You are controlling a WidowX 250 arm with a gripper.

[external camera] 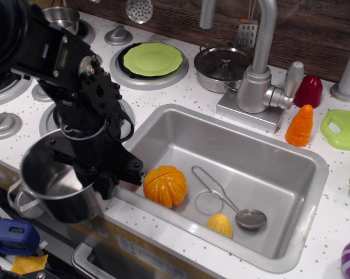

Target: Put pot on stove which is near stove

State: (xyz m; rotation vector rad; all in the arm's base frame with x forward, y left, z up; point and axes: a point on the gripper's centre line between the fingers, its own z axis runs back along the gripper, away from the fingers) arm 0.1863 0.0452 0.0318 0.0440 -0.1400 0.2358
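Observation:
The tall shiny steel pot (50,189) hangs tilted over the counter's front-left edge, its open mouth turned up and to the left. My black gripper (92,170) is shut on the pot's right rim. The stove, a silver ring with a black grate (48,121), lies just behind the pot. My arm covers most of it, and only its left and right edges show.
A ring with a lime-green disc (153,59) and a lidded shallow pot (221,65) sit at the back. The sink (291,168) to the right holds an orange toy (165,186), a wire ladle (224,200) and a yellow toy (220,225). The faucet (259,75) stands behind it.

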